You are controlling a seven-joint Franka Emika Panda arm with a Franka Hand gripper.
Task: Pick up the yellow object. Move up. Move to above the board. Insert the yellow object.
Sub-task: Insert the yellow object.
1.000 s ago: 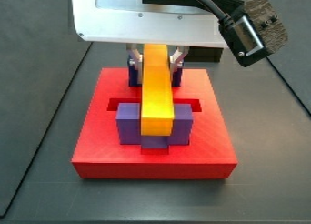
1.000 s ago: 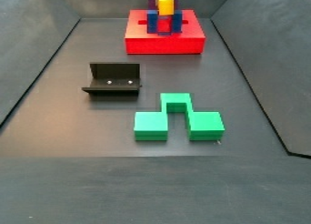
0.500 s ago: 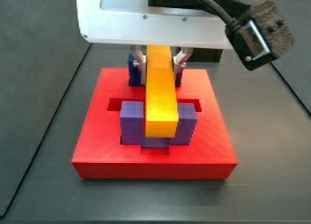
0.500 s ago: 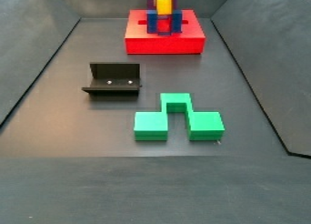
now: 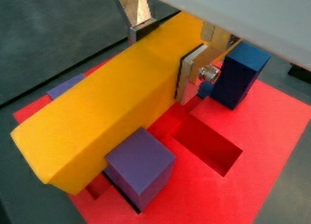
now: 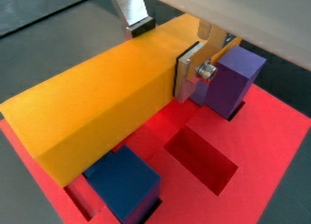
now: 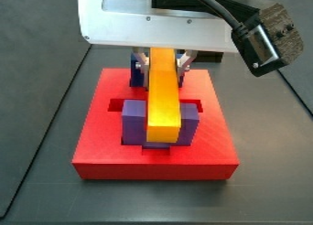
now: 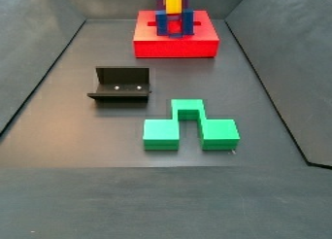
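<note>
Gripper (image 5: 168, 55) fingers clamp the middle of the yellow object (image 7: 163, 99), which stretches out from the jaws over the middle of the board (image 7: 98, 155), lying between the blue-purple posts (image 7: 130, 124). In both wrist views a square recess (image 6: 206, 160) lies open beside the bar. Well apart, toward the floor's near edge, stand the fixture (image 8: 120, 85) and the green notched block (image 8: 189, 126), with bare floor around them.

A lab test bench: dark walled floor (image 8: 78, 194), a bolted fixture (image 8: 122, 85), bright plastic blocks, and the gripper (image 7: 159, 59) above the red board (image 7: 110, 155).
</note>
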